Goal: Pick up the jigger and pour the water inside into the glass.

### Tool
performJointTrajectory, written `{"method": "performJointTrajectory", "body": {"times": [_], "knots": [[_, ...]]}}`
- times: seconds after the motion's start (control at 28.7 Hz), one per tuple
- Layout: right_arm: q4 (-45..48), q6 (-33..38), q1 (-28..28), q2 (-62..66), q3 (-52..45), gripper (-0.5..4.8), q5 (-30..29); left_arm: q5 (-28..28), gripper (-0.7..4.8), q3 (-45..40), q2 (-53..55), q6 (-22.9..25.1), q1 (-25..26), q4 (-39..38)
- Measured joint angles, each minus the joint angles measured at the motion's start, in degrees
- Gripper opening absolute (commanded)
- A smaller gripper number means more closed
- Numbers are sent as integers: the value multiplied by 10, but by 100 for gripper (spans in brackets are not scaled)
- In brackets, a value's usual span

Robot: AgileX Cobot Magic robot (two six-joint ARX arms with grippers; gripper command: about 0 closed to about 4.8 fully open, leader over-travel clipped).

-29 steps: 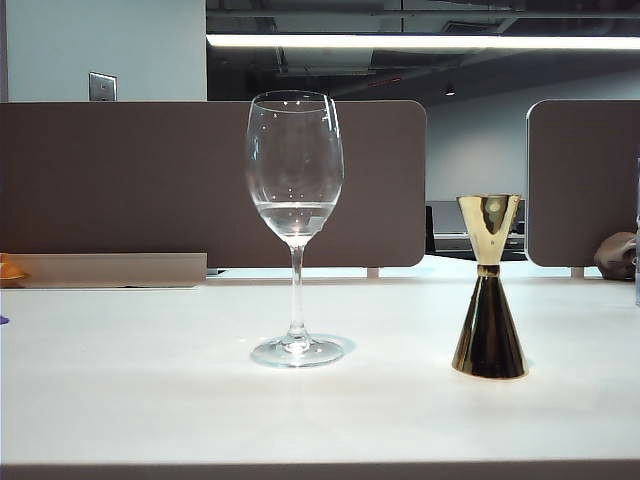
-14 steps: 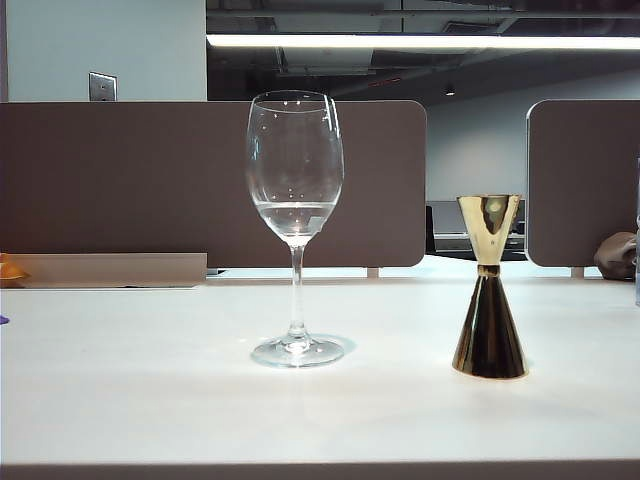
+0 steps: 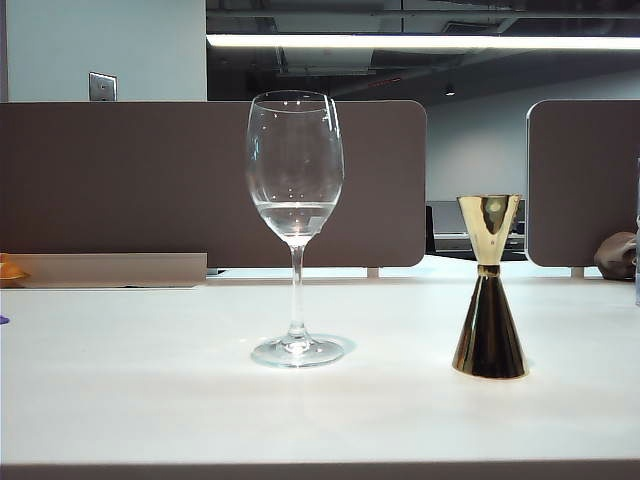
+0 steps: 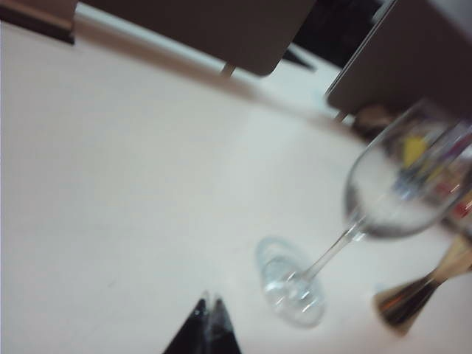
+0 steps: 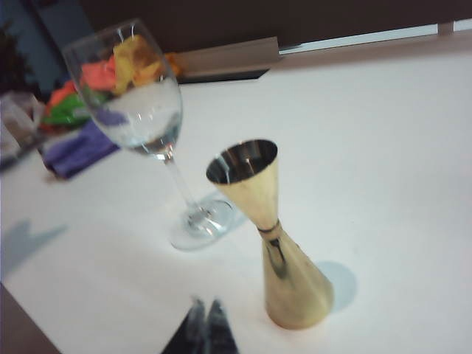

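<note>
Shiny gold hourglass jigger (image 5: 274,243) upright on white worktop (image 3: 150,400), right of clear stemmed glass (image 3: 295,225), just ahead of right pincer (image 5: 205,324), tips together; left pincer (image 4: 209,324), also together, lies farther off

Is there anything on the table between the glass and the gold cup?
No. In the exterior view only bare white table lies between the glass and the jigger; both stand upright and apart.

Left gripper (image 4: 207,324): black, tapering fingertips forming a dark wedge, blurred. Right gripper (image 5: 204,324): the same black pointed pair, tips pressed together, blurred.
</note>
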Motion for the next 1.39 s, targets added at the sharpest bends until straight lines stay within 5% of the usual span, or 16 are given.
{"method": "performJointTrajectory", "body": {"times": [0.14,0.35,0.52,0.63,0.73,0.91,1.19,1.39], "knots": [[74,141,0,0,0,-5,0,4,-5,41,0,-21,0,49],[256,351,-1,0,0,-4,53,-13,-5,150,0,17,0,51],[385,433,-1,0,0,55,73,-78,-1,241,0,23,0,48],[454,445,-1,0,0,53,94,-111,-1,282,-1,24,0,52],[467,449,-1,0,15,-8,104,-113,-2,287,0,24,0,95],[413,378,-2,0,79,-9,102,-113,-3,333,0,80,0,56],[-4,64,-3,21,287,-9,104,-176,-4,495,79,244,0,-238],[-154,-44,-3,110,369,-9,97,-162,-4,577,241,308,0,-349]]}}
